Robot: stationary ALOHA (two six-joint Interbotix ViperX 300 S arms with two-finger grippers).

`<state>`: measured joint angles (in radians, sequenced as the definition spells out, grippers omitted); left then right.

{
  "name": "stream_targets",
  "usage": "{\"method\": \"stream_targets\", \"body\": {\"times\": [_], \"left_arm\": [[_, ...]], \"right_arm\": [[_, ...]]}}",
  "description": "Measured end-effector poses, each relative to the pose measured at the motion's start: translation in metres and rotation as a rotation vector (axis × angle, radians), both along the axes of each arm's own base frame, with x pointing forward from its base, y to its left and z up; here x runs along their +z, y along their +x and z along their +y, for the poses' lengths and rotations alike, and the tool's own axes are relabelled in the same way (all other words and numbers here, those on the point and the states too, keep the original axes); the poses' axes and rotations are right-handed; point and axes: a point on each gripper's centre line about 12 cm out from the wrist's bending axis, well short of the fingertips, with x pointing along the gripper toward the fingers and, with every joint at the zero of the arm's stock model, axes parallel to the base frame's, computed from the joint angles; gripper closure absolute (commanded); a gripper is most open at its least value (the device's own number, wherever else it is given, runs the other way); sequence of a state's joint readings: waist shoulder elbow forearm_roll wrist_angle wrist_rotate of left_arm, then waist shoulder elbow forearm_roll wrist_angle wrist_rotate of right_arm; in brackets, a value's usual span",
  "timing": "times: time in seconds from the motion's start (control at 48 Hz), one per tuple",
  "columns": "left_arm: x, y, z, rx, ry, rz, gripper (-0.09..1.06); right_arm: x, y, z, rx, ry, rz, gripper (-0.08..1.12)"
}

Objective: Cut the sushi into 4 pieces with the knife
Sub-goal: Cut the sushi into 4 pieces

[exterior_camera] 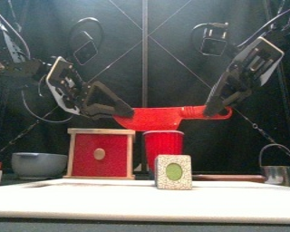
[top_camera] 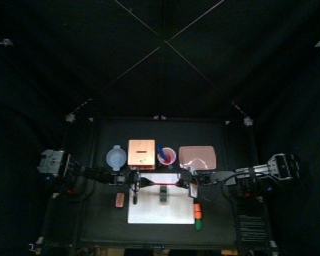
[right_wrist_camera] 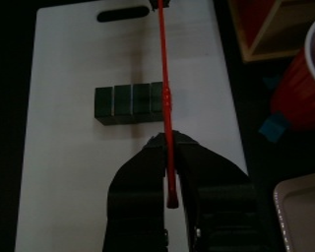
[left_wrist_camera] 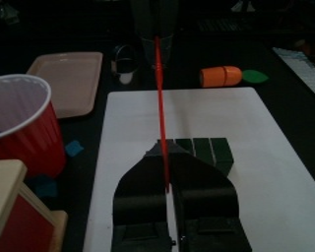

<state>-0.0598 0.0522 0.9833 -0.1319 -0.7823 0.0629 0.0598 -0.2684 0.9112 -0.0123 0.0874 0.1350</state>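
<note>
Your left claw [left_wrist_camera: 164, 167] and right claw [right_wrist_camera: 168, 153] are each clamped on one end of the red knife [exterior_camera: 172, 114]; you see it stretched between them above the board [right_wrist_camera: 68, 148]; it crosses over the back end of the sushi [exterior_camera: 174, 172], clear of it; the sushi lies mid-board; the cup [exterior_camera: 169, 145] stands behind the board's back edge.

Black back curtain [top_camera: 69, 60] across the whole upper half from above, dull and unlit. Black side curtains [top_camera: 13, 150] to left and right, closing the booth in. Small black table [top_camera: 96, 228] in the lower middle, brightly lit from overhead at its centre, dim toward the corners and edges. From table height, dark cloth behind an upright grey pole and crossed wires, with faint folds catching a little light.
</note>
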Motion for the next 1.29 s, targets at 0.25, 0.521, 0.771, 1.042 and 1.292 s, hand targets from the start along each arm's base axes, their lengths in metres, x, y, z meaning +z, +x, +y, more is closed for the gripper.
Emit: {"method": "stream_targets", "body": {"times": [0.25,0.521,0.771,1.042,1.292], "left_arm": [[-0.004,-0.001,-0.006,0.012,-0.025,0.018,0.79],[-0.018,0.006,-0.008,0.01,-0.022,0.055,0.79],[-0.028,0.014,-0.008,0.011,-0.017,0.075,0.79],[-0.034,0.014,-0.008,0.012,-0.018,0.1,0.79],[-0.043,0.017,-0.009,0.009,-0.02,0.143,0.79]], "right_arm": [[-0.012,0.014,0.005,0.013,-0.009,0.119,0.92],[-0.018,0.016,0.007,0.026,-0.027,0.203,0.92],[-0.02,0.013,0.006,0.035,-0.046,0.224,0.92],[-0.021,0.013,0.006,0.042,-0.054,0.225,0.92],[-0.02,0.013,0.007,0.034,-0.04,0.223,0.93]]}}
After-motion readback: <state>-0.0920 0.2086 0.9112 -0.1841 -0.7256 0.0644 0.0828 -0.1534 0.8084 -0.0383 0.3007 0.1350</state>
